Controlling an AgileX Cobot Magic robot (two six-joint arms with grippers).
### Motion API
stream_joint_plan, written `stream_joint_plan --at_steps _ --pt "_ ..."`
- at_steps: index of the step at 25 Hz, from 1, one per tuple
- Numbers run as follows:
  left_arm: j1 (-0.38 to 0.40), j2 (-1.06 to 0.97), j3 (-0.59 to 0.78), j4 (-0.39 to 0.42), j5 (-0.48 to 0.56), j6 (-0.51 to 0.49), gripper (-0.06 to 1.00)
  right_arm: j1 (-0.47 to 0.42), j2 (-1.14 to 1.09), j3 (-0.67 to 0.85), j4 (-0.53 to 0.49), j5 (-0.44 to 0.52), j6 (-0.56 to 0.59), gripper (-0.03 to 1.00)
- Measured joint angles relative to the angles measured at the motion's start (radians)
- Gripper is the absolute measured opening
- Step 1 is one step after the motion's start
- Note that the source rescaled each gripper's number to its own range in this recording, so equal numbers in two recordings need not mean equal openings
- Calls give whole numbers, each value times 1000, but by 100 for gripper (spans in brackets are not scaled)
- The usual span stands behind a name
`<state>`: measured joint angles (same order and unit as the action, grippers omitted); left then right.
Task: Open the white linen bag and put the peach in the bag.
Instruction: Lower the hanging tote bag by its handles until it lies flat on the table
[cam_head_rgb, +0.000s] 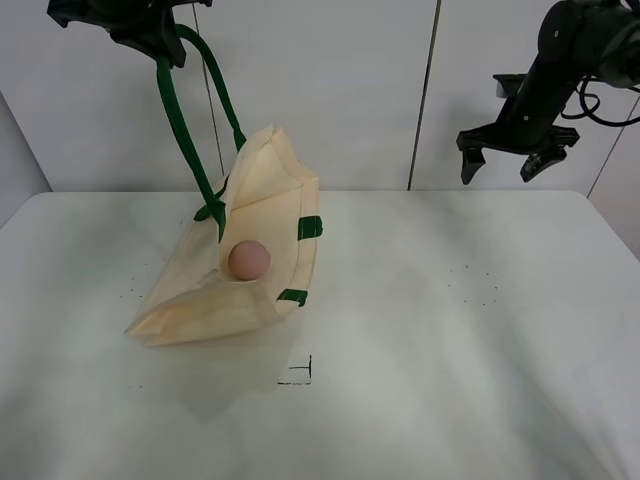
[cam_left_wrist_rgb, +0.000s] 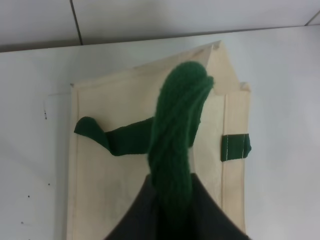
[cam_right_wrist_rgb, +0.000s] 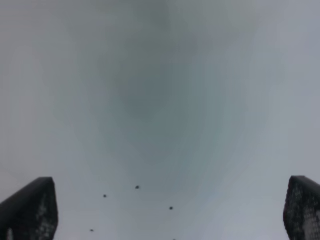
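Note:
The white linen bag (cam_head_rgb: 250, 250) lies on the table at the left, its mouth pulled open and upward. My left gripper (cam_head_rgb: 150, 45) is high at the top left, shut on the bag's dark green handle (cam_head_rgb: 185, 125), which hangs taut down to the bag. In the left wrist view the handle (cam_left_wrist_rgb: 175, 145) runs from the shut jaws down to the cream bag (cam_left_wrist_rgb: 115, 180). The pink peach (cam_head_rgb: 249, 260) sits inside the open bag. My right gripper (cam_head_rgb: 505, 160) hangs open and empty high at the right; its fingertips (cam_right_wrist_rgb: 30, 210) frame bare table.
The white table (cam_head_rgb: 450, 330) carries a small black corner mark (cam_head_rgb: 298, 376) in front of the bag and faint dots at the right. White wall panels stand behind. The table's back edge runs behind the bag.

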<state>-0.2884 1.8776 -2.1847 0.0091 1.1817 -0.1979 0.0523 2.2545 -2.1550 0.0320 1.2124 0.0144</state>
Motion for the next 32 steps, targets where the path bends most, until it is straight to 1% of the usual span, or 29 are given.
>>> stream_joint_plan --at_steps 3,7,9,12,21,23,26,28,30,32 --pt "0 0 0 1 0 0 0 8 -22 2 13 0 -1 100" --pt "0 0 0 2 0 0 0 8 -159 146 12 -1 -2 100" --pt "0 0 0 2 0 0 0 8 -254 259 12 -1 -3 100" --pt "0 0 0 2 0 0 0 8 -439 481 12 -1 -3 100" --pt "0 0 0 2 0 0 0 8 -1108 1142 12 0 -22 100" --pt "0 0 0 2 0 1 0 8 -1257 1285 12 -24 -32 100" --pt "0 0 0 2 0 1 0 8 -1507 1459 12 -110 -43 100" --pt "0 0 0 2 0 1 0 8 -1659 1549 10 -150 -43 100" --pt "0 0 0 2 0 1 0 8 -1802 1625 9 -171 -43 100" --pt "0 0 0 2 0 1 0 8 -1937 1655 7 -175 -43 100"
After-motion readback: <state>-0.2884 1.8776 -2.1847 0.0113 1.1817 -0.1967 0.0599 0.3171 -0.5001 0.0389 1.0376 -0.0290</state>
